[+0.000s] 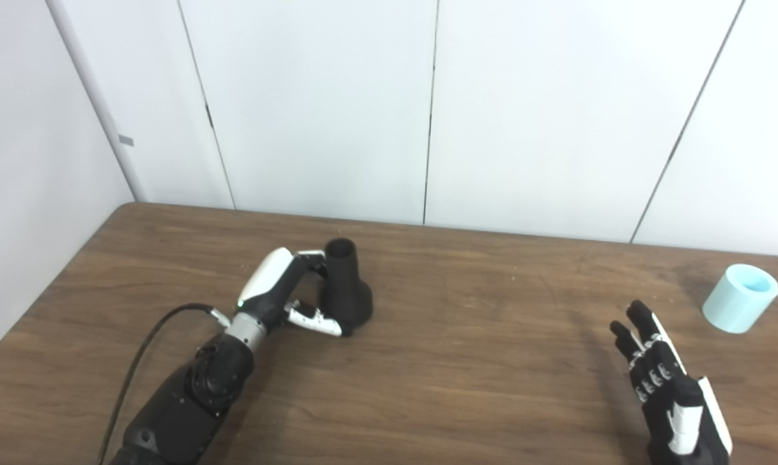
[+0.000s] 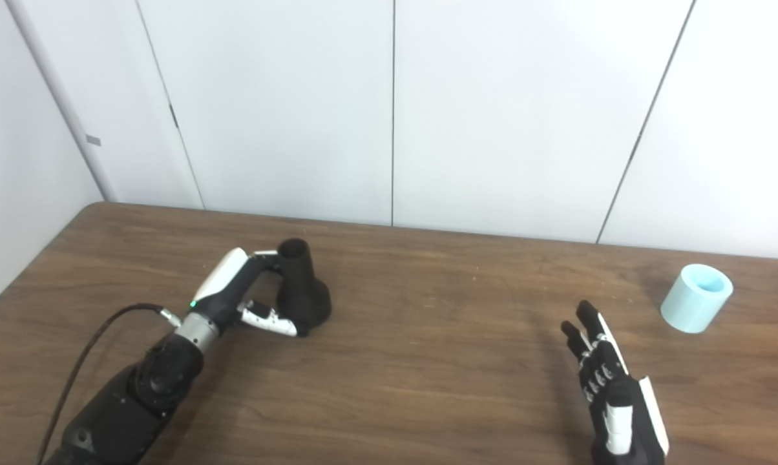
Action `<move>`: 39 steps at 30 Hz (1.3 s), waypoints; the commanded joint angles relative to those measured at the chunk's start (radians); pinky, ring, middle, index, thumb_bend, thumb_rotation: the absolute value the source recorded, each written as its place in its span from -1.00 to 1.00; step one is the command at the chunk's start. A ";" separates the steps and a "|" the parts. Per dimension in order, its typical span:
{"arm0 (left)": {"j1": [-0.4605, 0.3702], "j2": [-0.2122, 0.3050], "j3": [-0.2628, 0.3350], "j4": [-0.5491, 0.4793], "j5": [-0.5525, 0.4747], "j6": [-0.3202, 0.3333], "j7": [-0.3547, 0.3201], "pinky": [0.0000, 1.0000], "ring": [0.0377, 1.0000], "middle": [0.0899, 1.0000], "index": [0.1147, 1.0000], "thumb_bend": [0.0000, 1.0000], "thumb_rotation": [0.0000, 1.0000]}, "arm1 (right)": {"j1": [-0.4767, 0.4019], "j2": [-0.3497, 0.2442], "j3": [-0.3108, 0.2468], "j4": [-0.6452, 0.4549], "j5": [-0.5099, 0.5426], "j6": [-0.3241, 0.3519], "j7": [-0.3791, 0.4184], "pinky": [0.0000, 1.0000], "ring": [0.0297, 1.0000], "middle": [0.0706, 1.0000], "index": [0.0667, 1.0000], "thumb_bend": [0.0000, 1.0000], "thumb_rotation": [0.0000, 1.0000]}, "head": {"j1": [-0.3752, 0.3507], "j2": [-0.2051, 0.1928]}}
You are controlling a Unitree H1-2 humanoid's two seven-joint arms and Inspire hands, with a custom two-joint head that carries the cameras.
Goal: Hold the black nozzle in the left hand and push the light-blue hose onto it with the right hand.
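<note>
Wood-grain brown table [image 1: 466, 361] fills the lower half of both views, backed by plain white wall panels [image 1: 318, 103] with thin dark seams. No brand, label or readable writing shows anywhere; the only mark is a small grey tag [image 1: 125, 140] on the left wall strip, too small to read, and a green indicator light at the wrist of the left arm.

The black funnel-shaped plastic nozzle [image 1: 346, 287] stands upright on the left half of the table, wide base down and narrow open mouth up. The left hand [image 1: 284, 290] wraps it from the left side: fingers [image 1: 311, 257] touch the narrow neck near the top, and the thumb lies against the flared base. The base appears to rest on the table.

The short light-blue cylindrical hose piece [image 1: 741, 298] sits far right near the back edge, upright with its open end facing up. The right hand [image 1: 670, 394] is well apart from it, empty, its fingers extended and slightly spread, edge-on over the table.

The two views differ little: the right eye view shows more of the right-hand wall and table, the left eye view more of the left wall.
</note>
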 commanded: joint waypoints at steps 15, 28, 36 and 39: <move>0.090 -0.034 -0.093 -0.132 0.048 0.027 -0.166 0.85 0.45 -0.11 -0.17 0.05 -1.00 | 0.013 0.045 0.027 -0.032 -0.035 0.036 -0.027 0.95 0.88 0.96 0.92 0.45 1.00 | -0.078 0.046; 0.144 -0.051 -0.077 -0.243 0.025 0.040 -0.231 0.82 0.48 -0.10 -0.17 0.05 -1.00 | -0.017 0.085 0.050 -0.121 -0.071 0.164 -0.077 0.96 0.86 0.97 0.92 0.44 1.00 | -0.158 0.131; 0.186 -0.066 -0.073 -0.301 0.026 0.067 -0.252 0.95 0.47 -0.10 -0.17 0.05 -1.00 | -0.015 0.098 0.067 -0.143 -0.097 0.186 -0.096 0.90 0.82 0.92 0.91 0.44 1.00 | -0.201 0.126; 0.195 -0.075 -0.077 -0.311 0.029 0.072 -0.255 0.96 0.48 -0.10 -0.17 0.05 -1.00 | -0.016 0.098 0.069 -0.138 -0.100 0.184 -0.098 0.89 0.82 0.91 0.90 0.46 1.00 | -0.200 0.125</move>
